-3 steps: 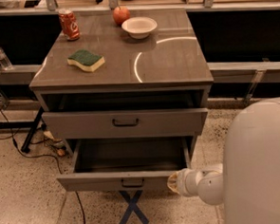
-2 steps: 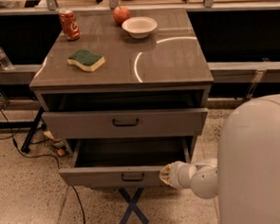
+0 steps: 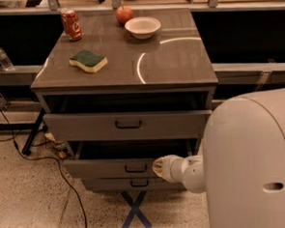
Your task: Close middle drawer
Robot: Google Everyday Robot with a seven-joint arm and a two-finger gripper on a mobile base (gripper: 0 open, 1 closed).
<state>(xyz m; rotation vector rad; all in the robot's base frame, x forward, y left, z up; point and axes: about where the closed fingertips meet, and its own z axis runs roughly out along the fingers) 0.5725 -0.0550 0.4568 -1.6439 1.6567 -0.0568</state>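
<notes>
The middle drawer [image 3: 100, 167] sticks out a little toward the near side of the grey cabinet [image 3: 178, 60]. You can see the dark inside above its front. The gripper [image 3: 158, 167] is at the right part of that front, just right of the small dark handle [image 3: 136, 168]. It seems to touch the front. The gripper is together. A sponge [image 3: 88, 60], a red can [image 3: 71, 24], an apple [image 3: 124, 14] and a bowl [image 3: 143, 27] sit on top.
</notes>
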